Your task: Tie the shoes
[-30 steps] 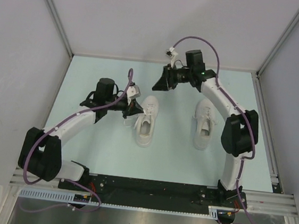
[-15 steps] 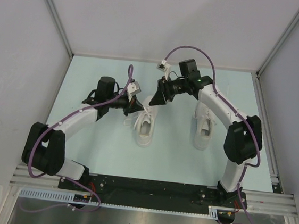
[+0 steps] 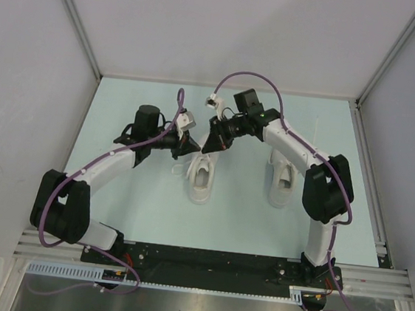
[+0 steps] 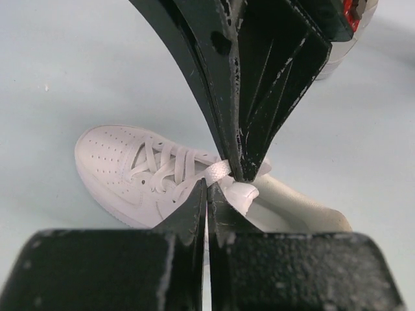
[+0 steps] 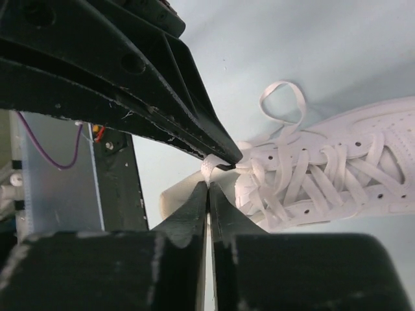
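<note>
Pale grey walls (image 3: 206,29) close in a smooth, pale blue-green counter (image 3: 150,209), and two shoes lie on it with their toes pointing away from the arm bases.

The near-centre all-white low-top leather sneaker (image 3: 202,173) has a perforated toe cap, a smooth upper and flat woven laces crossing in rows. Both arms meet over its laced front. The left fingers (image 3: 187,146), matt black, wedge-shaped and scuffed along the edges, are pressed together. In the left wrist view these left fingers (image 4: 237,170) pinch a flat white lace strand (image 4: 217,172) right at their tips. The sneaker (image 4: 136,172) lies just below and behind, its tongue area touching the pinched strand.

The right fingers (image 3: 212,143) come in from the other side and are also squeezed tight. In the right wrist view the right fingers (image 5: 225,152) clamp the same lace strand (image 5: 209,170) at the tips, just beside the sneaker's (image 5: 324,175) top eyelets. A loose lace loop (image 5: 282,100) lies on the counter beside the shoe.

The second white sneaker (image 3: 282,177) lies well apart to the right, partly under the right arm.
</note>
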Controlling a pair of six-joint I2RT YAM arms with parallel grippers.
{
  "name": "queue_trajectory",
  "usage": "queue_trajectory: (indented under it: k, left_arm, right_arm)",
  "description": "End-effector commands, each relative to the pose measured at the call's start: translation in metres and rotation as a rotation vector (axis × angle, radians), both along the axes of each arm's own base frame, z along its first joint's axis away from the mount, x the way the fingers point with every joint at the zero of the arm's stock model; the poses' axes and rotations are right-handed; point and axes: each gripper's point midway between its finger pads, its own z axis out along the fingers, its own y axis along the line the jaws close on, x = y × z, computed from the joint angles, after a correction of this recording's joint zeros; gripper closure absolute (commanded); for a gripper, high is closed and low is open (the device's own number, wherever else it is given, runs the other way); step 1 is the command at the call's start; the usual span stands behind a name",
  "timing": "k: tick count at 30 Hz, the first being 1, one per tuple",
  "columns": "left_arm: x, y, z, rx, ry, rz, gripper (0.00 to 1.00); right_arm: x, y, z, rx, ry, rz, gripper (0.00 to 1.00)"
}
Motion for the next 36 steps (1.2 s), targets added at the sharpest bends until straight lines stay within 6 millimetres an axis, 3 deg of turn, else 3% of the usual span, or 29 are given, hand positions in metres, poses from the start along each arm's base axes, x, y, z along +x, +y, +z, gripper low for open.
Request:
queue_trajectory:
  k: [1, 3, 4, 8, 10, 12, 13, 21, 32, 36]
  left_arm:
    - [0.006, -0.002, 0.019, -0.016, -0.057, -0.02, 0.89]
    - [-0.001, 0.005, 0.016, 0.011, -0.042, -0.025, 0.76]
    - [0.002, 0.017, 0.016, 0.018, -0.041, -0.004, 0.62]
    - [-0.005, 0.058, 0.009, 0.101, -0.104, -0.042, 0.48]
    - [-0.006, 0.085, -0.006, 0.207, -0.162, -0.071, 0.47]
    - [-0.02, 0.09, -0.026, 0.259, -0.126, -0.139, 0.5]
    - [-0.021, 0.089, -0.029, 0.283, -0.188, -0.199, 0.51]
    - [-0.025, 0.071, -0.089, 0.417, -0.191, -0.404, 0.62]
    - [-0.017, 0.072, -0.125, 0.552, -0.217, -0.598, 0.62]
    - [-0.017, 0.071, -0.129, 0.573, -0.218, -0.628, 0.6]
  right_arm:
    - [0.008, 0.005, 0.02, 0.043, -0.067, 0.009, 1.0]
    - [0.006, 0.002, 0.021, 0.039, -0.086, 0.024, 1.0]
    - [0.004, -0.001, 0.018, 0.028, -0.08, 0.03, 1.0]
    - [-0.005, -0.007, 0.017, 0.013, -0.106, 0.067, 1.0]
    - [-0.011, -0.01, 0.013, 0.008, -0.12, 0.094, 1.0]
    - [-0.014, -0.011, 0.012, 0.005, -0.123, 0.106, 1.0]
    - [-0.015, -0.011, 0.012, 0.005, -0.121, 0.109, 1.0]
    - [-0.014, -0.008, 0.014, 0.013, -0.116, 0.102, 1.0]
    - [-0.009, -0.009, 0.009, 0.008, -0.09, 0.084, 1.0]
    - [-0.007, -0.008, 0.009, 0.012, -0.09, 0.081, 1.0]
